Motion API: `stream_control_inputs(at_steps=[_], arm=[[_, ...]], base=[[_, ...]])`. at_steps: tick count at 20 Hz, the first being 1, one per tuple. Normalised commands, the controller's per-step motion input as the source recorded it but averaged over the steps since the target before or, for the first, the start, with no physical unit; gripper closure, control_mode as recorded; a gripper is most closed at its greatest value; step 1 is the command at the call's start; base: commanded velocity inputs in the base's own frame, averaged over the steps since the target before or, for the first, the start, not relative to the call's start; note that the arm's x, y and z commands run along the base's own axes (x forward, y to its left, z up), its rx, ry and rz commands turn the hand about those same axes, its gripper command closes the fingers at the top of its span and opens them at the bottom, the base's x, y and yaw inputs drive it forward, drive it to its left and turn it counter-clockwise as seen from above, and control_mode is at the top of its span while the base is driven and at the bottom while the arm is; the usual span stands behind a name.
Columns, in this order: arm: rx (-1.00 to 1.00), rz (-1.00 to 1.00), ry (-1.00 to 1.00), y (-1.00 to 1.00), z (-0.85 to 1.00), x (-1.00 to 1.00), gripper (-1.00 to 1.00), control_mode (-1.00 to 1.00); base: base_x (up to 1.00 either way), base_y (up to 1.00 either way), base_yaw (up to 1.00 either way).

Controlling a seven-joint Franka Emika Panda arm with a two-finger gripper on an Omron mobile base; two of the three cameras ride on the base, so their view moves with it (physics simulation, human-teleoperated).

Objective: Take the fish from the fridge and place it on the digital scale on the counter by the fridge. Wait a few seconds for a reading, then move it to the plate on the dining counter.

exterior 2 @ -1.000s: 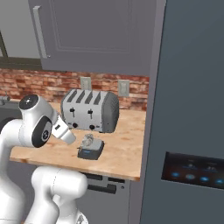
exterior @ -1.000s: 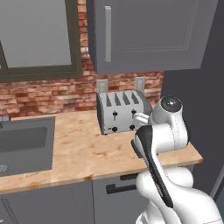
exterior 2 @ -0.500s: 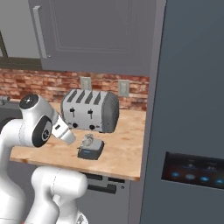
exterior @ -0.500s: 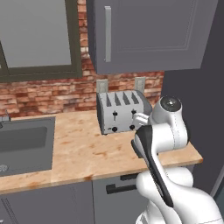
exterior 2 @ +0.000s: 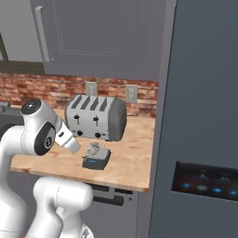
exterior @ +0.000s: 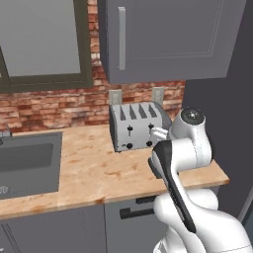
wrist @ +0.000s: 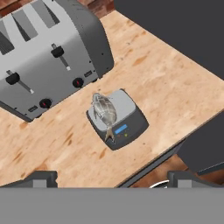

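No words or numbers can be read anywhere: the digital scale (wrist: pixel 119 120) shows a blank blue display, and the fridge (exterior 2: pixel 204 139) panel carries unlabelled blue lights

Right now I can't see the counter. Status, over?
Gripper open, above the counter. Fish lying on the scale. Toaster beside it, not touching.

The arm is folded back, its hand (wrist: pixel 111 175) spread wide.

You had open counter (wrist: pixel 175 87) around the digital scale (wrist: pixel 131 120), toaster (wrist: pixel 48 57) crowding its back side, fridge (exterior 2: pixel 204 116) walling the counter's right end.
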Motion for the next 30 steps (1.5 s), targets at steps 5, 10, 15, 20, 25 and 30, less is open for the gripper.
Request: stream_control_inputs(at_steps=[5, 10, 15, 20, 25, 30], arm=[[0.0, 0.0, 0.0, 0.0, 0.0, 0.0, -1.0, -1.0], [0.0, 0.0, 0.0, 0.0, 0.0, 0.0, -1.0, -1.0], [0.0, 0.0, 0.0, 0.0, 0.0, 0.0, -1.0, -1.0], [0.0, 0.0, 0.0, 0.0, 0.0, 0.0, -1.0, -1.0], [0.0, 0.0, 0.0, 0.0, 0.0, 0.0, -1.0, -1.0], [0.0, 0.0, 0.0, 0.0, 0.0, 0.0, -1.0, -1.0]], base=[[0.0, 0.0, 0.0], [0.0, 0.0, 0.0], [0.0, 0.0, 0.0], [0.0, 0.0, 0.0], [0.0, 0.0, 0.0], [0.0, 0.0, 0.0]])
